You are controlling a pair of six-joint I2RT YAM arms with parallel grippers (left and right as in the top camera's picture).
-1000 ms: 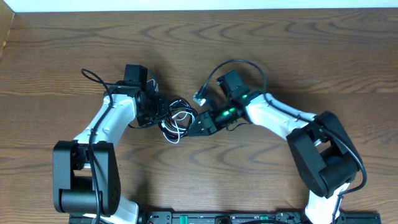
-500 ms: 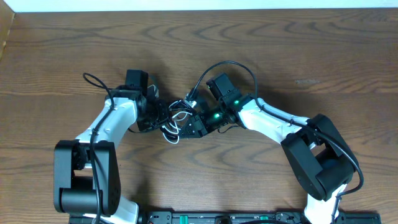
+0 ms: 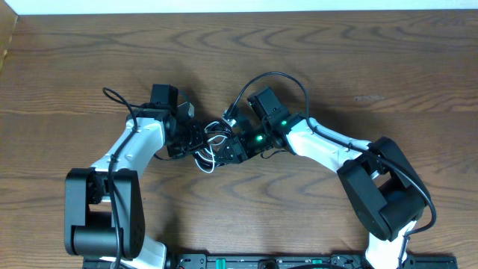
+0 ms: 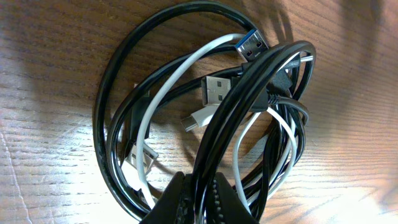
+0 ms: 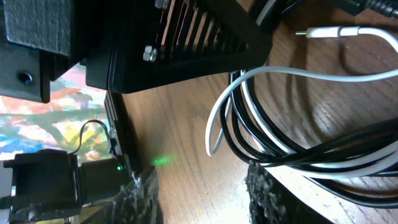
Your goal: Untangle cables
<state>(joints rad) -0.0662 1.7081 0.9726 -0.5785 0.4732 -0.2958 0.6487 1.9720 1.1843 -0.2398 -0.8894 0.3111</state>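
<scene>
The left gripper point(image 4: 198, 186) is clamping black strands of the cables point(image 4: 230, 106), probably pinning that side so the other arm can draw a loop free. The right gripper point(image 5: 202, 180) is standing with jaws apart, gripping nothing. Black and white strands are crossing just beside one finger point(image 5: 267, 186), so it seems to be lining up a bite. The cables are lying as a flat coil on the table point(image 3: 336, 60), between both grippers. In the left wrist view the coil's long axis is running away from the jaws, and the blue plug point(image 4: 252, 45) is pointing away too.
</scene>
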